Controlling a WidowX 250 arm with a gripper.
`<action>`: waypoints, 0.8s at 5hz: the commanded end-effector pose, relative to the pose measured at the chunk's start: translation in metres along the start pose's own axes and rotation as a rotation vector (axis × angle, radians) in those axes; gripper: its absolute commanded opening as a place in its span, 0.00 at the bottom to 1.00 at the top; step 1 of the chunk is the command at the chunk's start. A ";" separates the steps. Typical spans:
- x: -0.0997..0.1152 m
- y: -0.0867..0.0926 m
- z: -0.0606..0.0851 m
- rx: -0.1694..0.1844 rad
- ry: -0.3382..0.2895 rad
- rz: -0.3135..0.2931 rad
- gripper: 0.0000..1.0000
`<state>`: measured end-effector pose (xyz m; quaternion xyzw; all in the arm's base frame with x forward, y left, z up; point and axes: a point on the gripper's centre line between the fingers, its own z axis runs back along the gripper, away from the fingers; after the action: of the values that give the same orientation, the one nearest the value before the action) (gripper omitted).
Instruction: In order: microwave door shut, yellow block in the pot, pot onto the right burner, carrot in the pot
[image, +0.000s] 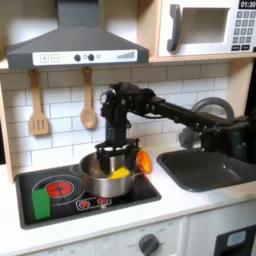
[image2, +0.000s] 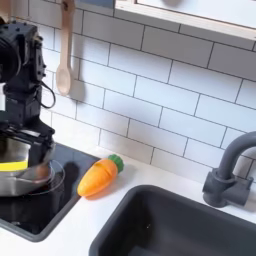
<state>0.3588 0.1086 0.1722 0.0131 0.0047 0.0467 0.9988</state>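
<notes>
The microwave door (image: 200, 28) with its grey handle (image: 175, 28) lies flush with the cabinet at the upper right of the first exterior view. The shiny pot (image: 108, 178) (image2: 25, 182) sits on the right half of the black cooktop (image: 140, 192), covering the right burner. The yellow block (image: 120, 173) (image2: 12, 165) lies inside the pot. My gripper (image: 115, 158) (image2: 22, 150) hangs in the pot, open, fingers spread below the rim. The carrot (image: 145, 162) (image2: 100, 176) lies on the counter right beside the pot.
A green block (image: 41, 203) stands at the cooktop's front left, near the left burner (image: 60, 187). A dark sink (image: 210, 168) (image2: 185, 225) with a grey faucet (image2: 230, 170) lies right of the carrot. Wooden utensils (image: 88, 100) hang on the tiled wall.
</notes>
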 end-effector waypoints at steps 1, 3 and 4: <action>-0.014 -0.030 0.002 -0.035 0.014 -0.041 1.00; -0.026 -0.045 0.011 -0.041 0.007 -0.081 1.00; -0.018 -0.047 0.030 -0.018 -0.051 -0.080 1.00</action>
<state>0.3454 0.0559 0.1966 0.0000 -0.0148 0.0046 0.9999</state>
